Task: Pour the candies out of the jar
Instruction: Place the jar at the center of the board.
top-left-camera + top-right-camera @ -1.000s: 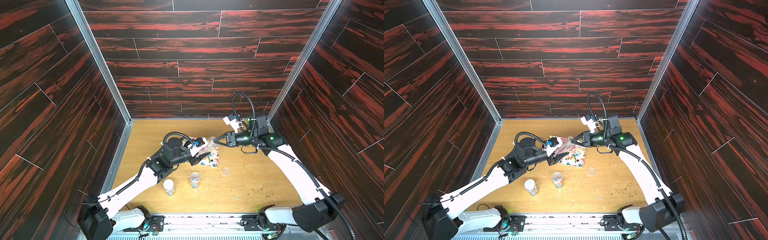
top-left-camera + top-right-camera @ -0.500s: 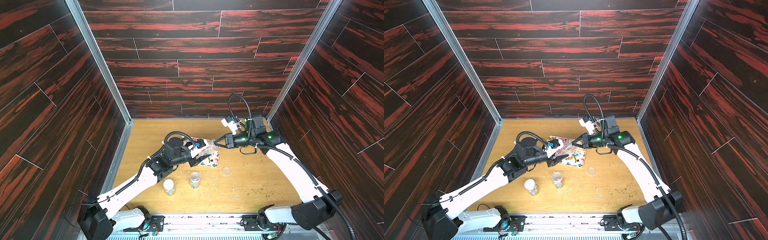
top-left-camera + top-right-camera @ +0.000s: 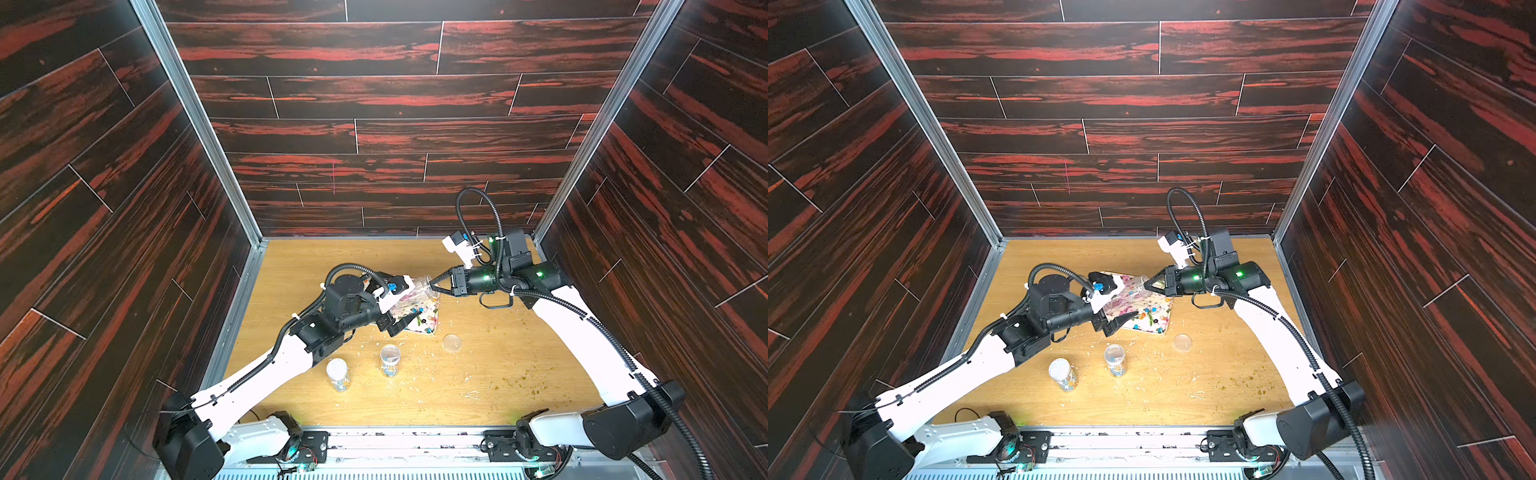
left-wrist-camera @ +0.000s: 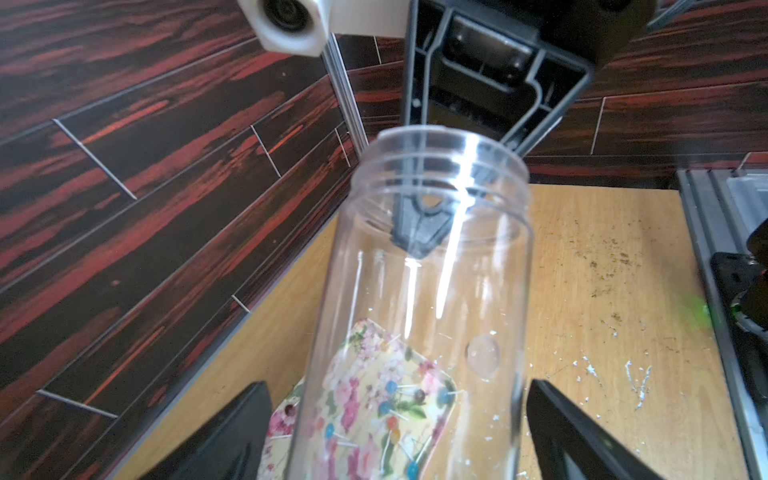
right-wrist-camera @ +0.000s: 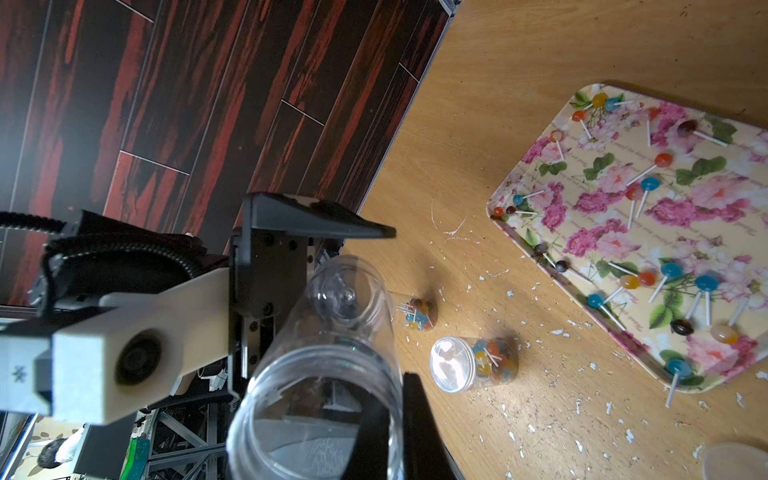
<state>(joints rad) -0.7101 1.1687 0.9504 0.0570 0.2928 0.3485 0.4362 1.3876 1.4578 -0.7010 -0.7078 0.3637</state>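
A clear plastic jar [image 4: 419,291], lidless and empty, hangs tilted over a flowered tray [image 5: 706,195] near the middle of the worktop [image 3: 498,374]. The right claw [image 4: 417,245] pinches its rim. The candies [image 5: 648,183], tiny orange, blue, red and dark lollipops on white sticks, lie scattered across the tray.

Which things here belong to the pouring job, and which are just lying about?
Job: clear jar, empty, rim pinched by the right gripper; left gripper, open either side of its base; candies on the floral tray.
Lying about: lidded small jar of candies; second small jar; loose lid; crumbs.
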